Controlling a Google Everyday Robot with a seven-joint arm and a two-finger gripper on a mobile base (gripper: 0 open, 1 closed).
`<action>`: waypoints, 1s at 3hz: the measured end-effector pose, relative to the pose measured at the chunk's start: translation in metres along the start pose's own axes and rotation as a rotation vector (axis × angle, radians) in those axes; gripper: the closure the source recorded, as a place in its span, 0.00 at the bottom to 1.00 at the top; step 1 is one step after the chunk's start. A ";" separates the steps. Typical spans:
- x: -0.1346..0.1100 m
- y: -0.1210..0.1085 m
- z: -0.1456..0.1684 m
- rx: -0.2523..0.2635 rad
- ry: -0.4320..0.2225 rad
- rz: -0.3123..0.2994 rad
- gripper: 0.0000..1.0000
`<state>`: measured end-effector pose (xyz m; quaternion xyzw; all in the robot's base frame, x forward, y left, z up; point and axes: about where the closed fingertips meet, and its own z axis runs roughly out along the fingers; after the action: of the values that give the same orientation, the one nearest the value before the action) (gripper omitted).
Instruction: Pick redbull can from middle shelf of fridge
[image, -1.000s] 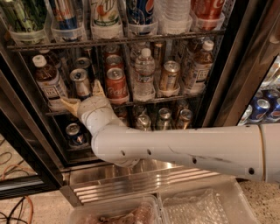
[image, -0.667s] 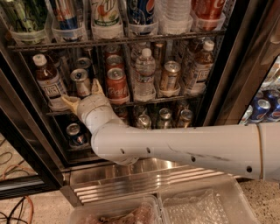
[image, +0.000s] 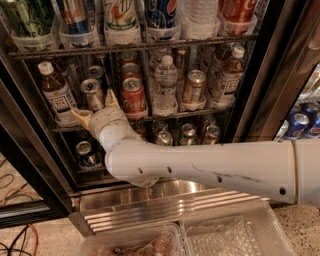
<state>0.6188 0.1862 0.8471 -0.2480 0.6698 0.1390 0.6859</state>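
The redbull can (image: 92, 90), slim and silver-blue with a shiny top, stands on the middle shelf (image: 172, 116) of the fridge (image: 260, 80), between a white-capped brown bottle (image: 56, 92) and a red cola can (image: 133, 96). My gripper (image: 93, 104) is at the can's lower part. Its cream fingers are spread, one fingertip (image: 77, 114) left of the can and the other (image: 111, 96) to its right. I see no squeeze on the can. My white arm (image: 210, 165) reaches in from the right across the lower shelf.
On the middle shelf stand a water bottle (image: 165, 82), a gold-brown can (image: 194, 87) and another brown bottle (image: 227, 75). Large bottles fill the rack above. Small cans (image: 87, 151) sit below. The ribbed steel base (image: 165, 205) and clear bins (image: 230, 235) lie in front.
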 end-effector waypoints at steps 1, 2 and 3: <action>0.007 -0.007 0.003 0.013 0.013 -0.006 0.31; 0.014 -0.013 0.005 0.022 0.026 -0.015 0.31; 0.016 -0.017 0.006 0.026 0.031 -0.024 0.31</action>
<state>0.6341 0.1731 0.8340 -0.2491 0.6793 0.1183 0.6801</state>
